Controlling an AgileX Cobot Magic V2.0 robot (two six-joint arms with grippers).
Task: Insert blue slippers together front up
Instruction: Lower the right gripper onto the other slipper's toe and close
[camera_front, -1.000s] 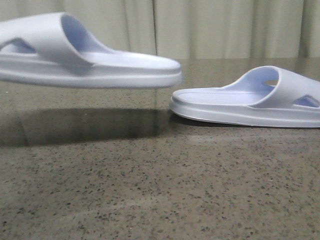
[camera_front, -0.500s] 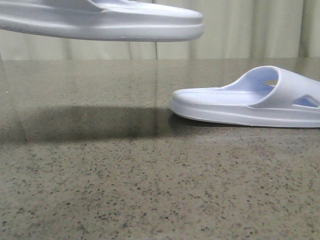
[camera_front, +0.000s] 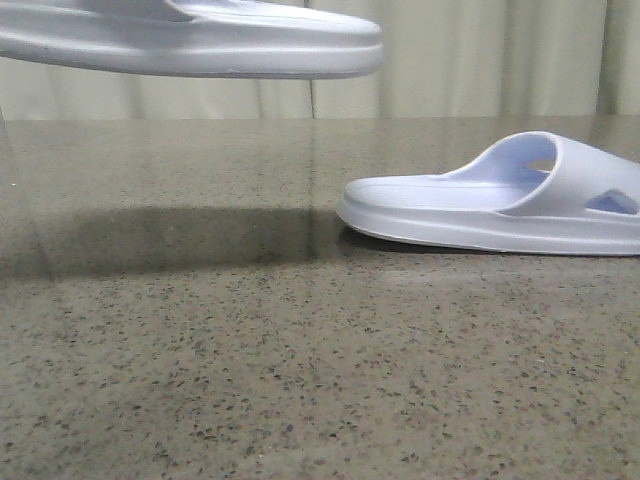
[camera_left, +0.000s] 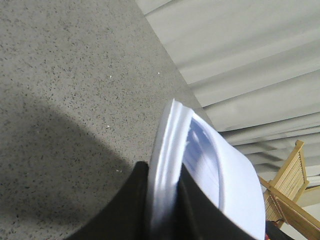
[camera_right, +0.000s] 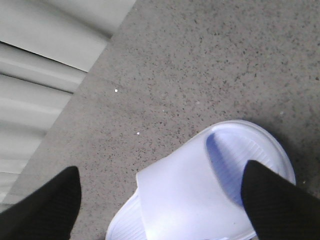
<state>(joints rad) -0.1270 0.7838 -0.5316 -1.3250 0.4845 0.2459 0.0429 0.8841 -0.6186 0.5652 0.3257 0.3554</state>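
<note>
Speckled grey-brown stone table (camera_front: 300, 380) fills most of the front view, pale pleated curtain (camera_front: 460, 60) behind it. One blue slipper (camera_front: 200, 40) is up in the air at upper left of the front view, sole roughly level, clear of the table, its dark shadow on the surface below. Other blue slipper (camera_front: 500, 205) lies flat on the table at the right, sole down, strap toward the right edge, triangular side cut-out visible. The two slippers are apart, the raised one higher and to the left of the resting one.

Left wrist view: left gripper (camera_left: 162, 200) clamped on the edge of the raised slipper (camera_left: 200, 165), black fingers (camera_left: 127, 210) on either side of the sole, ribbed footbed showing. Wooden slatted object (camera_left: 290, 175) in the background corner.

Right wrist view: right gripper (camera_right: 160, 200) spread wide, fingers (camera_right: 272, 200) apart on either side over the resting slipper (camera_right: 195, 195), not clearly touching it.
</note>
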